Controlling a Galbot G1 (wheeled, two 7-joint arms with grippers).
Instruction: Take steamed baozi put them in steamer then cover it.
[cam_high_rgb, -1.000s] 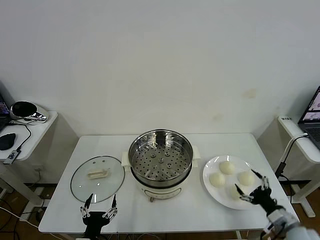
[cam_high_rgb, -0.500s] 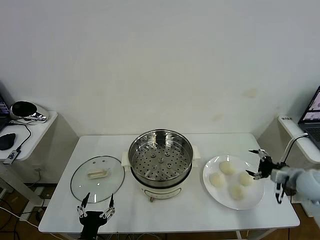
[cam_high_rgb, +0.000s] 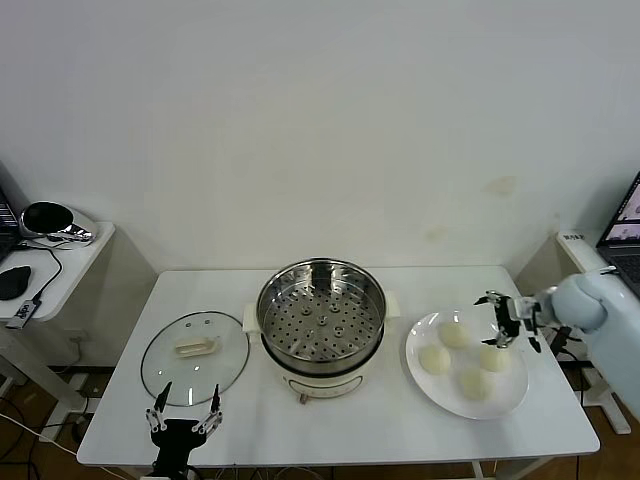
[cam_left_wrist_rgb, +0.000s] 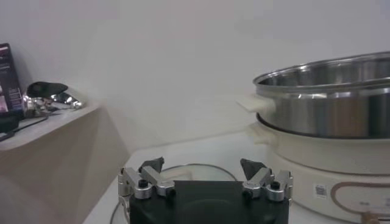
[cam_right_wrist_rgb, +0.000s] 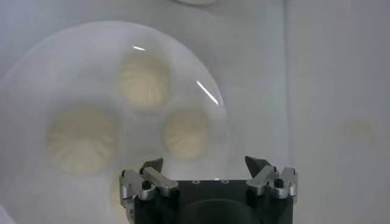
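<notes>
The steamer (cam_high_rgb: 322, 325) stands open mid-table, its perforated tray bare; its steel wall (cam_left_wrist_rgb: 329, 100) fills one side of the left wrist view. Several cream baozi (cam_high_rgb: 455, 334) lie on a white plate (cam_high_rgb: 505, 395) to its right. My right gripper (cam_high_rgb: 505, 318) hovers open above the plate's far right part, with baozi (cam_right_wrist_rgb: 187, 133) below and ahead of its jaws (cam_right_wrist_rgb: 207, 164). The glass cover (cam_high_rgb: 195, 357) lies flat left of the steamer. My left gripper (cam_high_rgb: 183, 420) waits open at the table's front edge, just short of the cover (cam_left_wrist_rgb: 195, 171), nothing between its fingers.
A low side table on the left carries a black-and-silver device (cam_high_rgb: 55, 222) and a mouse. A laptop (cam_high_rgb: 625, 235) sits on a stand at the right, with a cable hanging beside the table's right edge.
My right gripper has come down from above the plate's front right edge and swung round to its far right side, above the baozi. The left gripper has slipped slightly to the left.
</notes>
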